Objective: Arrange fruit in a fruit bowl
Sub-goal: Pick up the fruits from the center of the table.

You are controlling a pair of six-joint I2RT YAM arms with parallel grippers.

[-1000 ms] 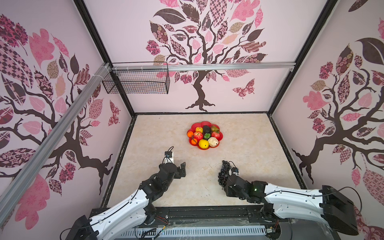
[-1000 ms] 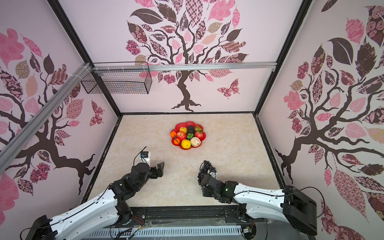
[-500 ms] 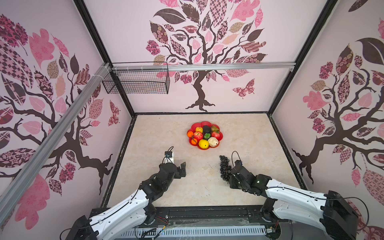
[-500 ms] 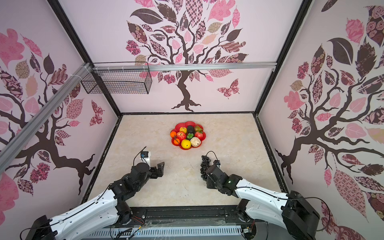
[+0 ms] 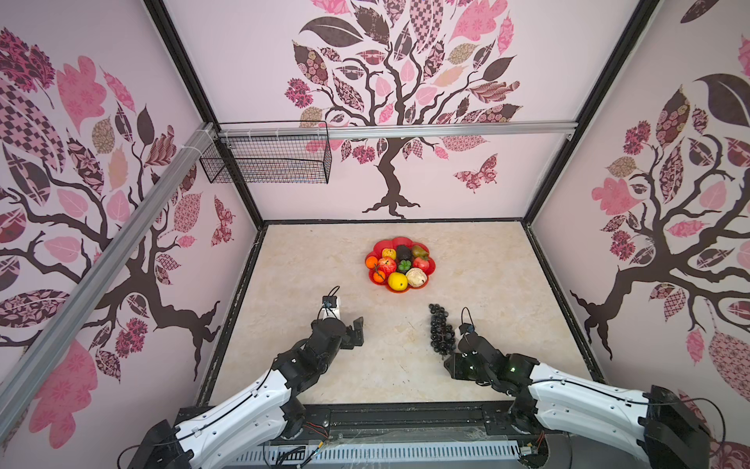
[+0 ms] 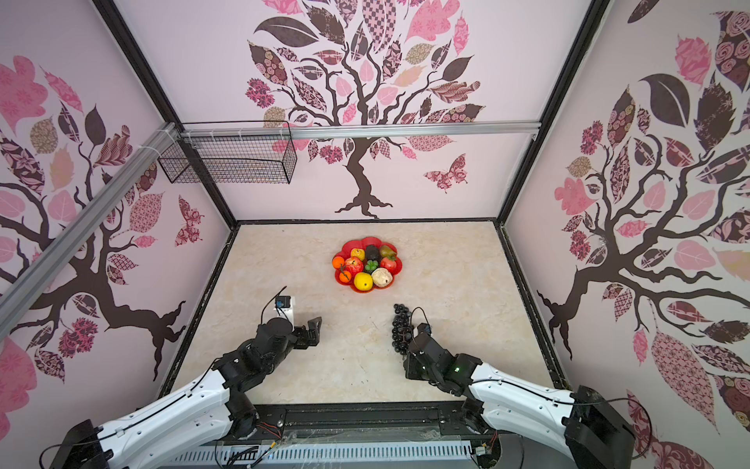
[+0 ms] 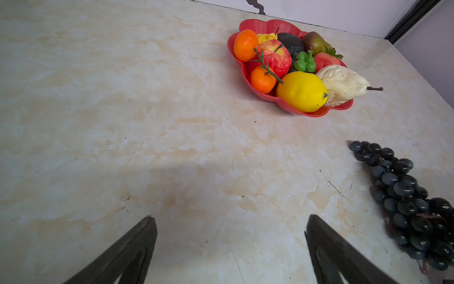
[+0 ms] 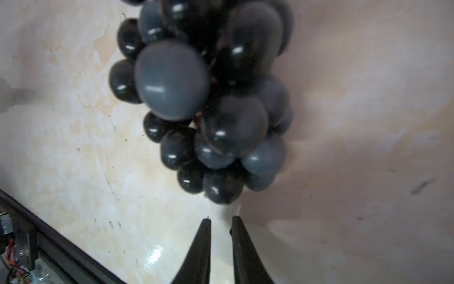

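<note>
One fruit is outside the fruit bowl [image 5: 383, 245]: the dark grape bunch [image 5: 440, 331], lying on the bench [image 5: 292, 365] nearer the robot than the bowl, off to the right and well apart from it. In both top views the bowl sits mid-bench toward the back wall and is packed. The lemon [image 5: 397, 281] and cream knobbly piece [image 5: 417, 278] are on its near edge. The red apple [image 5: 386, 266] and two oranges [image 6: 337, 262] are on its left, and the avocado [image 6: 372, 252] is at the back. Your left pincer [image 5: 357, 331] hovers over bare bench left of the grapes, near nothing. Your right pincer [image 6: 407, 357] sits at the near end of the bunch. Left wrist view: the left pincer [image 7: 228, 221] has its jaws spread wide with nothing between them. The bowl [image 7: 260, 24] is ahead and the grapes [image 7: 403, 191] are off to one side, clear of both fingers. Right wrist view: the right pincer [image 8: 221, 218] jaws are narrow, with a slim gap and nothing you can make out in it. The tips are just short of the bunch [image 8: 196, 98], which is blurred and fills much of the frame. You cannot tell from here whether a tip touches a grape.
</note>
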